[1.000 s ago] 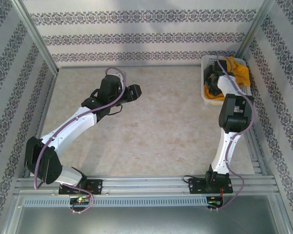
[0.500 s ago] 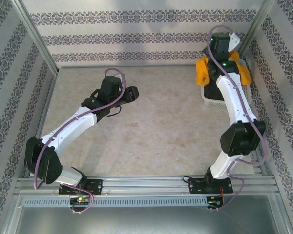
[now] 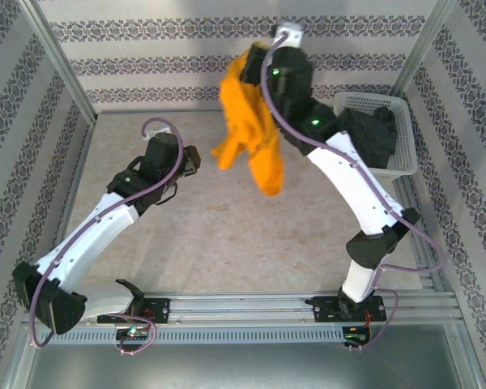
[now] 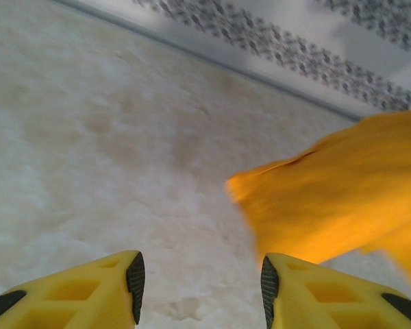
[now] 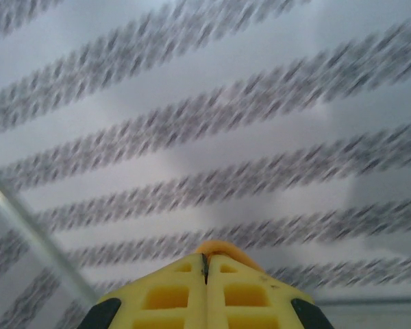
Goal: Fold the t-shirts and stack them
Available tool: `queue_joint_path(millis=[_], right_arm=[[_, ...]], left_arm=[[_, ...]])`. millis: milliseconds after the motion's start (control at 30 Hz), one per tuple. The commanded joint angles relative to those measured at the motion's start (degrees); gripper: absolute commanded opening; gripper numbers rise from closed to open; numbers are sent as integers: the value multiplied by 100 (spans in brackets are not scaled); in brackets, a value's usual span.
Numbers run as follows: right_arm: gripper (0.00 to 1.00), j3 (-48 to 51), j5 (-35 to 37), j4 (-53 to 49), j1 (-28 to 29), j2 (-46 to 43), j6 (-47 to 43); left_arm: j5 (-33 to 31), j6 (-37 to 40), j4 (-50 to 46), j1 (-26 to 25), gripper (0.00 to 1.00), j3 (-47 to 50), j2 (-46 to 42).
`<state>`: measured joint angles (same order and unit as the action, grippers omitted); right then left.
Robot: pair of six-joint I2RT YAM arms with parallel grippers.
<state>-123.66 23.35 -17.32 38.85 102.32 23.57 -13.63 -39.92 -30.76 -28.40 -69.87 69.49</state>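
**Pale tabletop, basket in far right corner**

The tabletop (image 3: 227,243) is pale beige with faint marbled blotches. Patterned panels (image 3: 227,61) wall it in at the back and on both sides. A white lattice basket (image 3: 371,99) sits on it in the far right corner, close against the right panel. A metal rail (image 3: 243,301) runs along its near edge.

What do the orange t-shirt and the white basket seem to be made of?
Orange t-shirt: apparently soft matte cloth; it hangs limp in folds from the right gripper. Basket: probably stiff white plastic, judging by its thin lattice walls with open holes.
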Motion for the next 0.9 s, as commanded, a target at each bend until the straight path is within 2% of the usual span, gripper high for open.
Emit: queue_joint_path(millis=[0,167,233,267,333,400,467,567,700,867], right_arm=[[0,636,-304,-79,15,-17,757],[0,3372,-1217,-92,-661,-995,2524],[0,4495,-2053,-16,-1223,-1271,2954],[11,4891,-2399,-35,-1440,-1365,3030],[37,5505,-2565,-404,-1794,-1587,2872],[47,5864,-2630,-744,-2047,-1792,2650],[50,6038,-2467,-998,-2110,-2035,2344],[50,6148,-2281,-1178,-2009,-2248,2063],[50,6172,-2127,-1245,-1657,-2117,2001],[49,6239,-2120,-1102,-1222,-1800,2188]], left_arm=[[-815,-124,-829,31,51,100,-398],[-807,-372,-1184,43,55,545,-764],[-654,-479,-1167,54,56,774,-839],[-559,-545,-1176,62,57,849,-835],[-352,-722,-1143,104,63,1039,-799],[-123,-940,-1048,199,67,1224,-713],[192,-1187,-809,342,69,1419,-589],[747,-1771,-172,652,70,1792,-342],[1411,-2663,973,1090,75,2162,314],[1789,-3223,2163,1437,74,1862,1547]])
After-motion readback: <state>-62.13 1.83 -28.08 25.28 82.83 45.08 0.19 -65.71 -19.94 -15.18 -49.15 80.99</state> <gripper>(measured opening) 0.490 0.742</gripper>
